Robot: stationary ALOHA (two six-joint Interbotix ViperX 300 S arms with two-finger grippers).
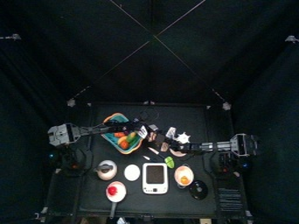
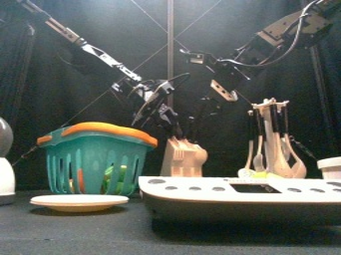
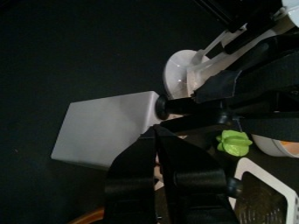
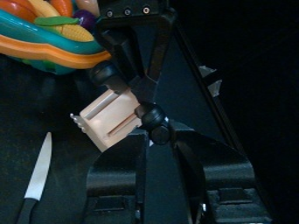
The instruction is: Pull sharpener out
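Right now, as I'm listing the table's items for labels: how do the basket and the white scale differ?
Colour: the basket is teal with an orange rim; the white scale is white with a dark top. Height: the basket stands tall, the scale lies low and flat. Build: the basket has slatted walls and holds coloured pieces; the scale is a solid slab. Both rest on the table.

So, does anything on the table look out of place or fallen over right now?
One thing: two knives lie flat on the black table, loose beside the pale block instead of standing in a holder. The basket stands upright, and nothing looks spilled or broken.
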